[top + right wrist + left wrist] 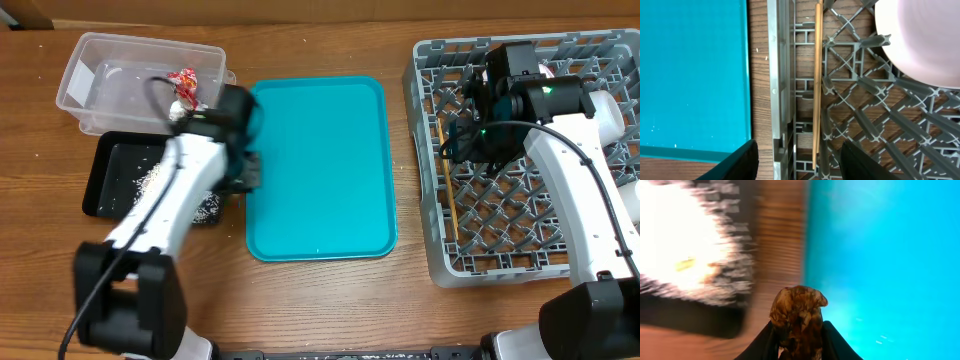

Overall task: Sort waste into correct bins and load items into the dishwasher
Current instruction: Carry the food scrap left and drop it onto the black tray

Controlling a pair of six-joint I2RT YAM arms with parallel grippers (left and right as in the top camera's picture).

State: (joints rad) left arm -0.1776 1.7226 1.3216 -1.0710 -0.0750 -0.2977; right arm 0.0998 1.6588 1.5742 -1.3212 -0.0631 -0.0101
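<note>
Overhead view: grey dish rack point(520, 230) at far right, beneath the right gripper point(799, 150), spread open over the wooden chopsticks point(816, 85) lying lengthwise along the rack's left wall. Teal serving tray point(320, 170) mid-table, black tray point(110, 190) beside its left edge. Between those two, left gripper point(800, 330), clamped on the brown food lump point(799, 307); black tray nearest, just to its left.

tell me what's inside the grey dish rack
Wooden chopsticks lie along its left side and a white dish sits farther in. The right arm covers part of the rack, so more may be hidden.
</note>
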